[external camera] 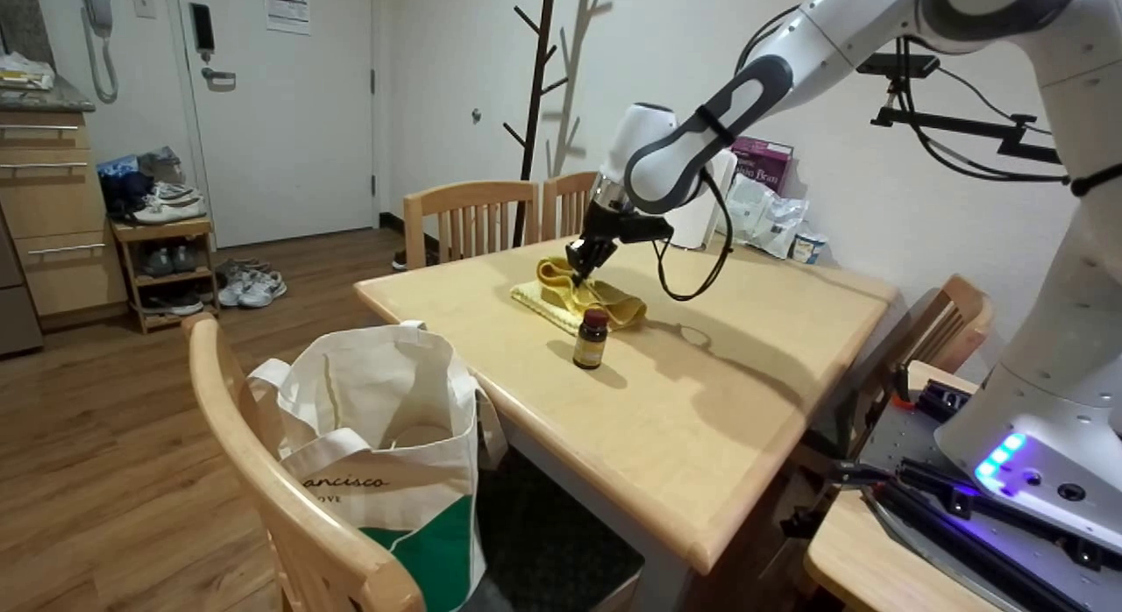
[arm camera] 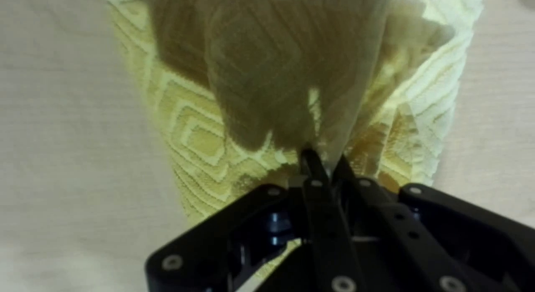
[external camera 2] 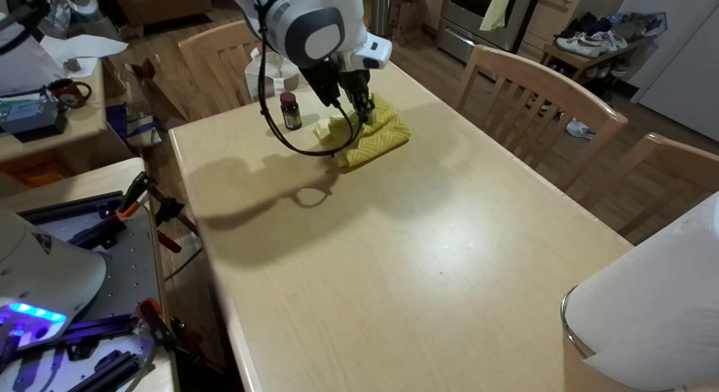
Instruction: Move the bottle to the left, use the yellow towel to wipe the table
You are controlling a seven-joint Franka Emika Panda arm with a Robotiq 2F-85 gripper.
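Observation:
The yellow towel point(external camera: 621, 307) lies bunched and folded on the wooden table point(external camera: 701, 402). It also shows in an exterior view point(external camera 2: 387, 136) and fills the middle of the wrist view point(arm camera: 202, 139). My gripper point(external camera: 578, 274) points down at the towel. In the wrist view the fingers point(arm camera: 325, 164) are close together, pinching a raised fold of the towel. Part of the towel is hidden behind the fingers. The small dark bottle point(external camera: 591, 342) with a red-brown cap stands upright beside the towel. It also shows in an exterior view point(external camera 2: 291, 112), apart from the gripper.
A white tote bag point(external camera: 386, 463) sits on a chair by the table edge. A purple box point(external camera: 763, 163), plastic bags point(external camera: 771, 217) and a small cup point(external camera: 807, 246) stand at the wall end. A large white cylinder point(external camera 2: 651, 302) stands on the table. A cable loop point(external camera 2: 297, 151) hangs from the arm.

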